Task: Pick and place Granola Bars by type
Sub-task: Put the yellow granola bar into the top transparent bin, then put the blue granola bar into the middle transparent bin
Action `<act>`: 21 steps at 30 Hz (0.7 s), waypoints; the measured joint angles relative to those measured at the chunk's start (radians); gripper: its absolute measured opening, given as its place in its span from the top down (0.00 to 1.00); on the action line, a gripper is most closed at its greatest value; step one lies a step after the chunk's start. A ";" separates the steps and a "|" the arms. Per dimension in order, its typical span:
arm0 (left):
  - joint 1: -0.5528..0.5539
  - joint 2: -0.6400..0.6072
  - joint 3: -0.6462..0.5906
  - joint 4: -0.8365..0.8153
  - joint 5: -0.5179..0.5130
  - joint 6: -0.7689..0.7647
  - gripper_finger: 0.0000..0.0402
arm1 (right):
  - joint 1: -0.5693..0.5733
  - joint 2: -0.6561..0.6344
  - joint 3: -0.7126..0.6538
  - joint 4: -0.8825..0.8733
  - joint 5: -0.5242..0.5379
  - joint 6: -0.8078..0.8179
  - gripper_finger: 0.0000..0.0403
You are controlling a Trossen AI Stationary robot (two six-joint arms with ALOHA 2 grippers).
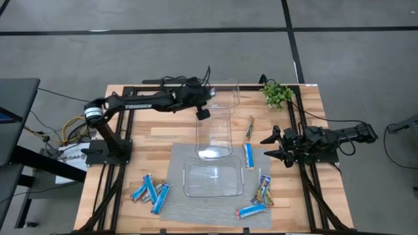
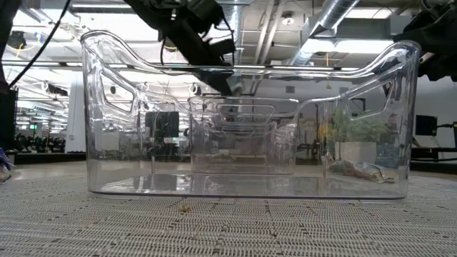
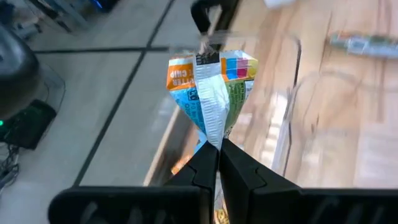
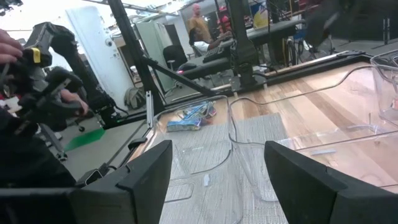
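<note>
My left gripper (image 3: pixel 217 152) is shut on a multicoloured granola bar (image 3: pixel 211 87) and hangs over the far clear bin (image 1: pixel 215 121), near its left rim; the low view shows the left gripper (image 2: pixel 227 80) above the bins. My right gripper (image 1: pixel 273 147) waits open at the table's right side, near a blue bar (image 1: pixel 249 155). Several blue bars (image 1: pixel 150 190) lie left of the near bin (image 1: pixel 213 177). Another blue bar (image 1: pixel 251 211) and multicoloured bars (image 1: pixel 264 190) lie to its right. A slim dark-green bar (image 1: pixel 249 127) lies right of the middle bin. My left gripper pinches the multicoloured bar between its two fingers by the crumpled end of its wrapper (image 3: pixel 214 134). The fingers come from above, slanting down. The bar is lifted clear and sticks out beyond the fingertips, along the line of the fingers, its free end (image 3: pixel 211 62) widest.
A small green plant (image 1: pixel 277 94) stands at the far right corner. The near bin rests on a grey mat (image 1: pixel 176 156). In the right wrist view, blue bars (image 4: pixel 189 118) lie beyond the mat, and a person (image 4: pixel 198 25) shows in the room behind.
</note>
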 joint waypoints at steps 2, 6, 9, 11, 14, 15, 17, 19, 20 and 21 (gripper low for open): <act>0.000 0.016 0.005 -0.006 -0.015 -0.003 0.98 | 0.000 0.000 0.000 0.000 0.000 0.000 0.38; 0.003 0.021 0.005 -0.015 -0.086 -0.048 0.98 | 0.000 0.000 0.000 0.000 0.000 0.000 0.38; 0.007 0.021 0.005 -0.022 -0.081 -0.047 0.94 | 0.000 0.000 0.000 0.000 0.000 0.000 0.38; 0.011 0.021 0.006 -0.028 -0.080 -0.055 0.90 | 0.000 0.000 0.000 0.000 0.000 0.000 0.38; 0.012 0.021 0.006 -0.042 -0.079 -0.087 0.82 | 0.000 0.000 0.000 0.000 0.000 0.000 0.38; 0.012 0.021 0.006 -0.042 -0.079 -0.092 0.79 | 0.000 0.000 0.000 0.000 0.000 0.000 0.38; 0.012 0.021 0.006 -0.043 -0.076 -0.092 0.74 | 0.000 0.000 0.000 0.000 0.000 0.000 0.38; 0.011 0.021 0.006 -0.047 -0.077 -0.091 0.71 | 0.000 0.000 0.000 0.000 0.000 0.000 0.38; 0.011 0.021 0.006 -0.050 -0.078 -0.093 0.70 | 0.000 0.000 0.000 0.000 0.000 0.000 0.38; 0.010 0.018 0.006 -0.058 -0.077 -0.103 0.69 | 0.000 0.000 0.000 0.000 0.000 0.000 0.38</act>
